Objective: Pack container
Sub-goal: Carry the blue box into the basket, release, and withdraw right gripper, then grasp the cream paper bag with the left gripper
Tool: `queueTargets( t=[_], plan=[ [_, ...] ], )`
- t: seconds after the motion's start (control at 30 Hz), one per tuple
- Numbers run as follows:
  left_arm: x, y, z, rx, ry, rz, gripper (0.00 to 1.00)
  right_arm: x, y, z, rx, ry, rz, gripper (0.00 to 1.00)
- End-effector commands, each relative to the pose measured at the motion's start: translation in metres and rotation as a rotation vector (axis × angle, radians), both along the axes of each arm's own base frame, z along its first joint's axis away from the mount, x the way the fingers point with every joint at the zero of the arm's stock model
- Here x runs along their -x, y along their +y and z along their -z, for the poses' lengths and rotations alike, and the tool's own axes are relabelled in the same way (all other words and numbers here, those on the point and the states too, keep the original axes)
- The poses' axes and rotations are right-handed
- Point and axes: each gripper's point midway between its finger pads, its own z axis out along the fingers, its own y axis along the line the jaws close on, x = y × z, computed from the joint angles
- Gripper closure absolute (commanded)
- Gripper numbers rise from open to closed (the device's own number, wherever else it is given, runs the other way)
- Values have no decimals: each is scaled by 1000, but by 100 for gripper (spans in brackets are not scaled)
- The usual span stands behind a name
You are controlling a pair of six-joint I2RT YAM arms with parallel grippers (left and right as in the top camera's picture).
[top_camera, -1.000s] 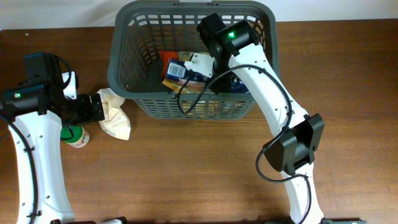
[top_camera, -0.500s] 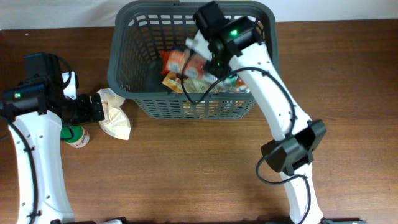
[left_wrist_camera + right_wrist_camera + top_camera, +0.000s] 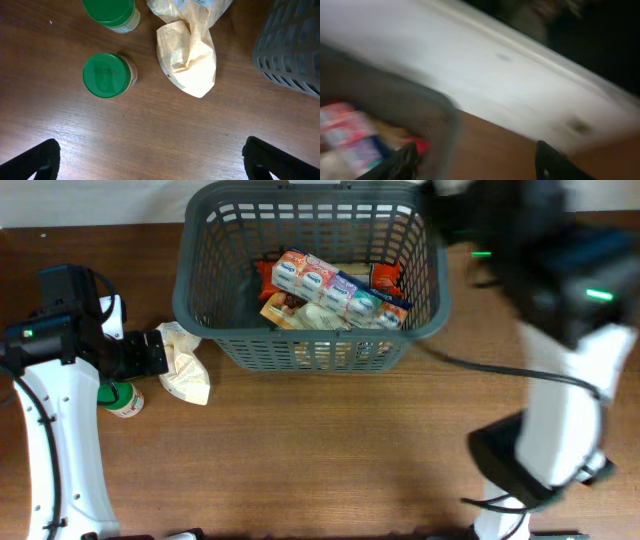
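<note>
Basket [image 3: 200,300] sits at the far middle of the tabletop [image 3: 330,460], already holding a strip of little cartons [image 3: 335,285] and some orange packets underneath that I can't count properly.

Handling-wise, I'd guess it's stiff plastic and light on its own, but getting heavier with groceries in it. If you ever need to nudge or steady it, go for the thick rim. The slotted sides look like they'd flex and could snag a fingertip.

Count outside it: one crumpled paper bag [image 3: 187,55] just beside the basket's left front corner, plus two green-lidded jars, the near jar [image 3: 107,75] and the far jar [image 3: 110,10], standing upright close together left of the bag.

Your left end effector [image 3: 150,160] hangs over that bunch, spread wide with nothing in it. The right end effector [image 3: 480,162] is off past the basket's right rim. That view is badly smeared, but the fingers look apart and empty.
</note>
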Motion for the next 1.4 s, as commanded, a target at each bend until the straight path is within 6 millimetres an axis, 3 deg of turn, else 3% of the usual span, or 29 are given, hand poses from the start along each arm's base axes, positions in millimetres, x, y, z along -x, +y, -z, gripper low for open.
queueTargets(
  t=[0.0,0.07,0.17,0.37,0.4,0.43,0.63,0.77,0.9,0.97,1.0,1.13,1.17,1.37],
  plan=[
    [-2,1,-2,5,-7,-2,1,0,-97,12,-140,17,348,33],
    [-2,7,-3,-35,-4,4,1,1,-140,26,-220,41,498,27],
    [-3,18,-6,-97,-4,-15,1,1,-187,51,-327,98,626,23],
    [-1,24,-7,-127,5,-26,1,11,-238,86,-554,185,740,20],
    [-1,24,-7,-127,5,-26,1,12,-242,88,-569,193,743,16],
    [-1,23,-6,-124,4,-26,1,13,-247,91,-585,201,748,0],
    [-9,0,-4,5,-35,20,1,21,-267,96,-601,203,793,1],
    [-35,-10,-13,66,-152,56,1,21,-267,96,-602,204,792,1],
    [-57,-5,-20,45,-235,61,1,21,-267,96,-601,204,792,1],
    [-65,-2,-17,36,-244,60,11,21,-267,96,-601,204,792,1],
    [-75,2,-9,32,-241,57,16,21,-267,96,-601,204,792,1],
    [-91,7,28,52,-168,52,13,21,-267,96,-602,204,792,1],
    [-94,7,41,62,-135,51,8,21,-267,96,-601,204,792,1],
    [-98,3,127,146,76,50,3,21,-267,96,-601,204,792,1]
  ],
)
